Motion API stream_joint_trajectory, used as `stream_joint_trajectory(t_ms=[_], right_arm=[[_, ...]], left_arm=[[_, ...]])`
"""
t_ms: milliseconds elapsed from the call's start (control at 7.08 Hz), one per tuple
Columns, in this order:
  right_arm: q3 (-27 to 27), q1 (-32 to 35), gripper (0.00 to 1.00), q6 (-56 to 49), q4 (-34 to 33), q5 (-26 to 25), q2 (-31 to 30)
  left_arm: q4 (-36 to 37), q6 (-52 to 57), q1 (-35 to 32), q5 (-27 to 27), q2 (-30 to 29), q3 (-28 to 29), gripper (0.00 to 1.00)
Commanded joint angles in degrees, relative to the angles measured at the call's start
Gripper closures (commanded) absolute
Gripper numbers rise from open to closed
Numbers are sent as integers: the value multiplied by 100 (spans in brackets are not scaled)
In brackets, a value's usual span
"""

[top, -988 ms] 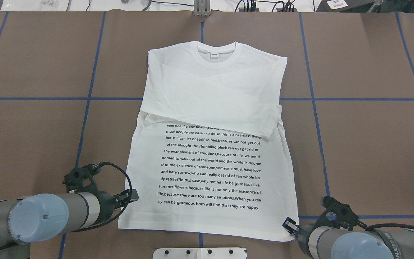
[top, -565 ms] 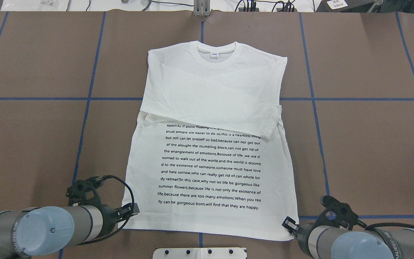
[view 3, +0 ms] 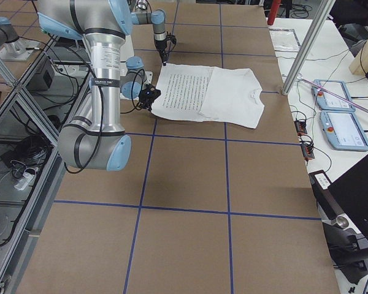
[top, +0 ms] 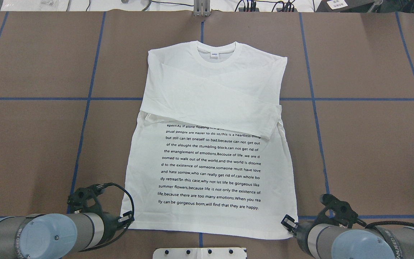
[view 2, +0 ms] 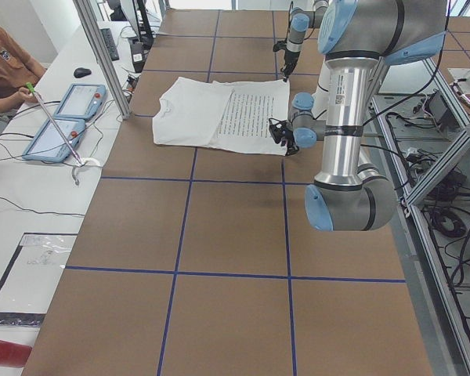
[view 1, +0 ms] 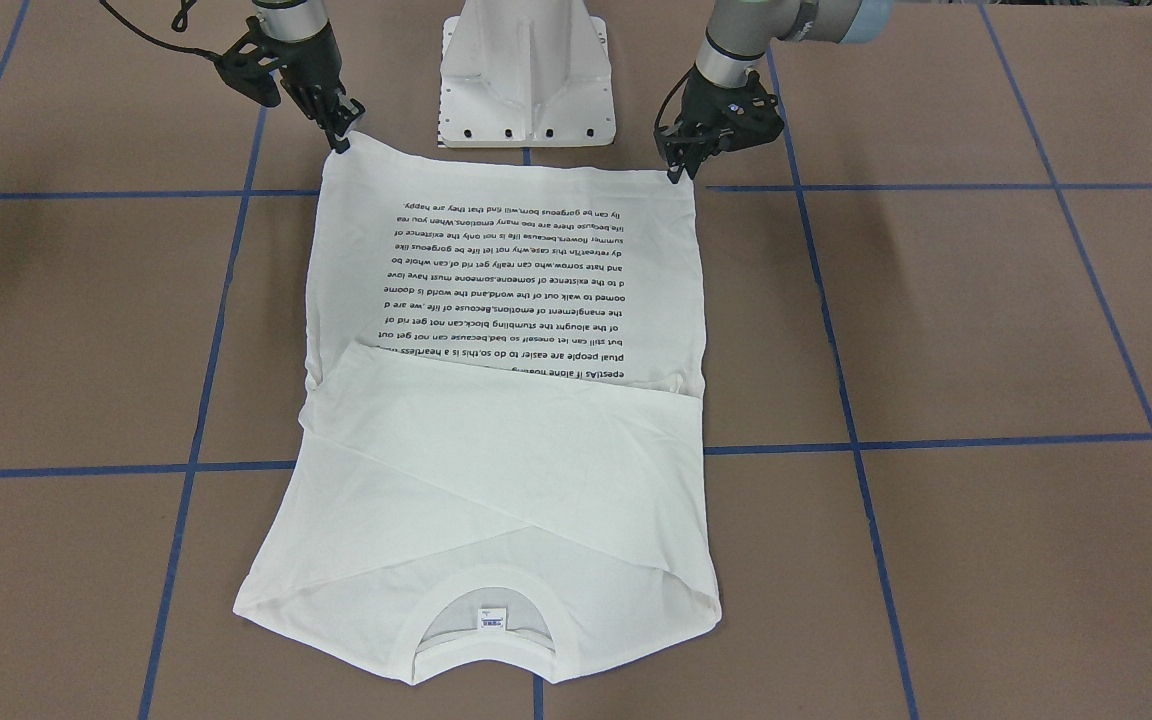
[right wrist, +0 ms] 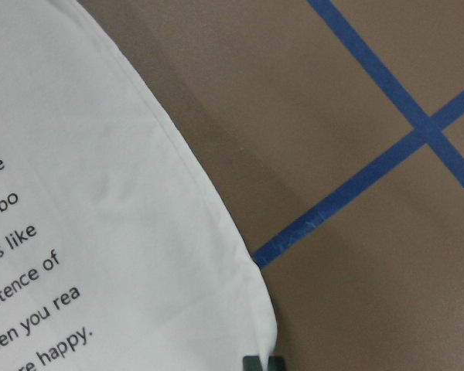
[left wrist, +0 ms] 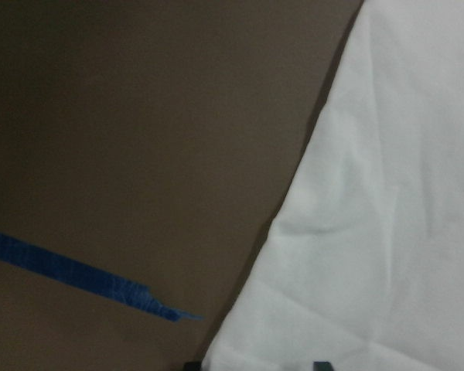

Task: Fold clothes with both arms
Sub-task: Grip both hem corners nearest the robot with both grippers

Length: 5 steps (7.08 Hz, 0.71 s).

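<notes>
**At the hem corners, ready for the bottom-up fold**

The brown table point(top: 31, 144), marked out in blue tape lines point(top: 354, 99), has the white shirt point(top: 210, 172) lying flat at its middle. The collar point(top: 216, 54) is at the far end and the hem runs along the edge nearest my base. Both sleeves point(top: 210, 108) are already crossed over the chest, and the black print below them is uncovered. So I judge the step in hand to be the grasp for the lengthwise fold.

My left arm point(top: 49, 233) and right arm point(top: 365, 244) both reach low to the hem. My left claw point(top: 127, 218) is at the left hem corner. In its wrist view two dark tips show apart at the bottom edge with cloth between them, so I read it as parted around the corner. My right claw point(top: 286, 223) is at the right hem corner. Only a small dark tip shows there, and it is clamped on the cloth.

Next, I think my left claw must pinch its corner firmly, as the right already does. Then they should lift together, level and at the same pace, and carry the hem up towards the collar. An uneven pull would likely skew the fold or drag the sleeves out of place.
</notes>
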Motion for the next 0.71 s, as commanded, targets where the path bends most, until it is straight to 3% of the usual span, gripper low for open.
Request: stream_joint_trajectory(t_ms=[0,565], right_arm=[[0,23,100,0,0,0,12],[404,67,100,-114,0,167,-58]], left_arm=[[0,-13,-12,-15,5,-100,100],[-9,-469,330,-130,504,-1459,100]])
